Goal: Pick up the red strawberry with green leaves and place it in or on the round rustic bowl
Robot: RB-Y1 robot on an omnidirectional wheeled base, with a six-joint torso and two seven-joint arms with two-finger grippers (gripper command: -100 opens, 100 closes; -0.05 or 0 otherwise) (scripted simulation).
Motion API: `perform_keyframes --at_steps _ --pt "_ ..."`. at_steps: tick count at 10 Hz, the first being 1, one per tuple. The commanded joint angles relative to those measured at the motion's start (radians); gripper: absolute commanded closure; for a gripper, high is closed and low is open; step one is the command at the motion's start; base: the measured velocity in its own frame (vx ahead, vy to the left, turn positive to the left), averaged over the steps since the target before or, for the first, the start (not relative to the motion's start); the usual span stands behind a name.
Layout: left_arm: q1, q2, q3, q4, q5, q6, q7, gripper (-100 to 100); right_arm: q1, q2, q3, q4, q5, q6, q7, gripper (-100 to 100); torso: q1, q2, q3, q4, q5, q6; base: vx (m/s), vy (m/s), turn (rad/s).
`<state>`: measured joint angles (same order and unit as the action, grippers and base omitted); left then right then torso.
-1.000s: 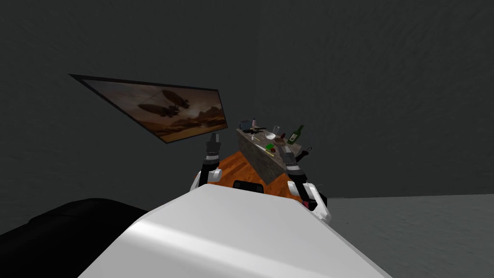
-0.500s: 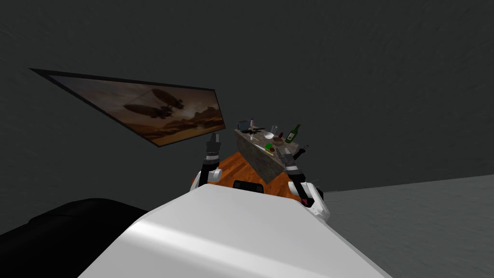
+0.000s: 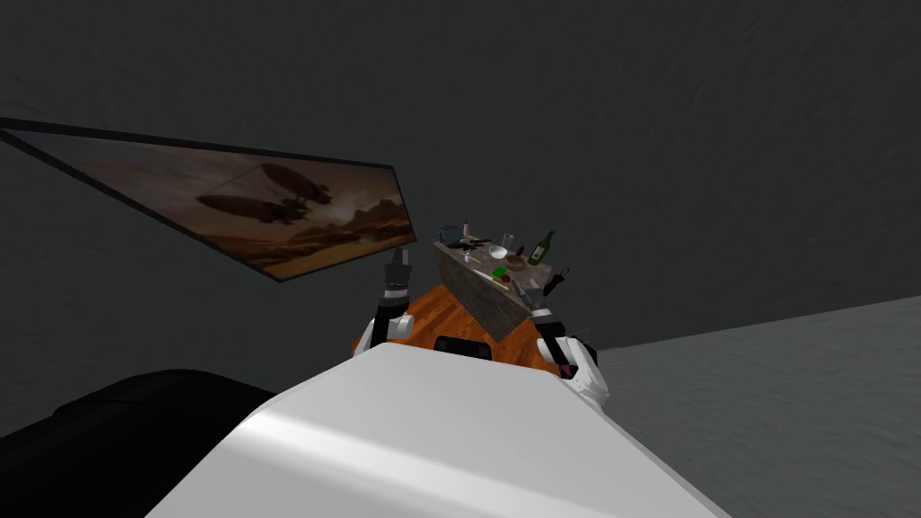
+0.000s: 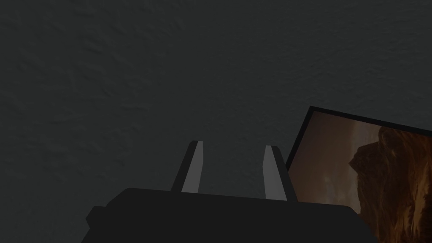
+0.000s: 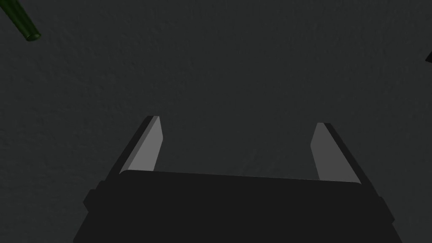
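The strawberry (image 3: 505,278), red with green leaves, lies near the close end of a stone-topped table (image 3: 477,283). Just behind it sits the round brownish bowl (image 3: 515,262). My right gripper (image 3: 530,290) is raised at the table's near right corner, beside the strawberry and a little short of it. In the right wrist view the right gripper (image 5: 237,121) is open and empty, facing a dark wall. My left gripper (image 3: 397,262) is held up to the left of the table; in its wrist view the left gripper (image 4: 234,145) shows a narrow gap between its fingers, holding nothing.
A green bottle (image 3: 540,247), whose neck (image 5: 25,27) shows by my right hand, a glass (image 3: 506,241), a white bowl (image 3: 497,253) and other small items crowd the tabletop. A black object (image 3: 558,281) sticks out at the table's right edge. Orange wood floor (image 3: 441,315) lies below.
My head camera has turned, so the wall picture stretches further left and the table sits slightly left and higher. My right gripper has edged in toward the table's corner. The left arm has held still.
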<state>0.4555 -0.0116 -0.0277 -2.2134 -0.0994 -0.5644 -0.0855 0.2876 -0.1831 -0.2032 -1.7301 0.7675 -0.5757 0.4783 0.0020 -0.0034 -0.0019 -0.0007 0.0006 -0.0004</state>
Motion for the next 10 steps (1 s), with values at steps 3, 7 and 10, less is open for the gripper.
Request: perform_keyframes --at_steps 3,7,10 --pt "0.0 0.0 0.0 0.0 0.0 0.0 0.0 0 -0.028 0.022 -0.02 0.067 0.1 0.01 0.059 -100 0.0 0.0 0.0 0.0 0.0 0.0 0.035 0.034 -0.077" --pt "0.0 0.0 0.0 0.0 0.0 0.0 0.0 0 -0.049 0.04 -0.037 0.118 0.18 0.018 0.095 -100 0.0 -0.001 -0.001 0.0 0.0 0.0 0.04 0.025 -0.058" --pt "0.0 0.0 0.0 0.0 0.0 0.0 0.0 0 -0.078 0.077 -0.059 0.185 0.275 0.032 0.14 -100 -0.001 -0.002 -0.001 0.0 0.0 0.0 0.054 0.021 -0.062"
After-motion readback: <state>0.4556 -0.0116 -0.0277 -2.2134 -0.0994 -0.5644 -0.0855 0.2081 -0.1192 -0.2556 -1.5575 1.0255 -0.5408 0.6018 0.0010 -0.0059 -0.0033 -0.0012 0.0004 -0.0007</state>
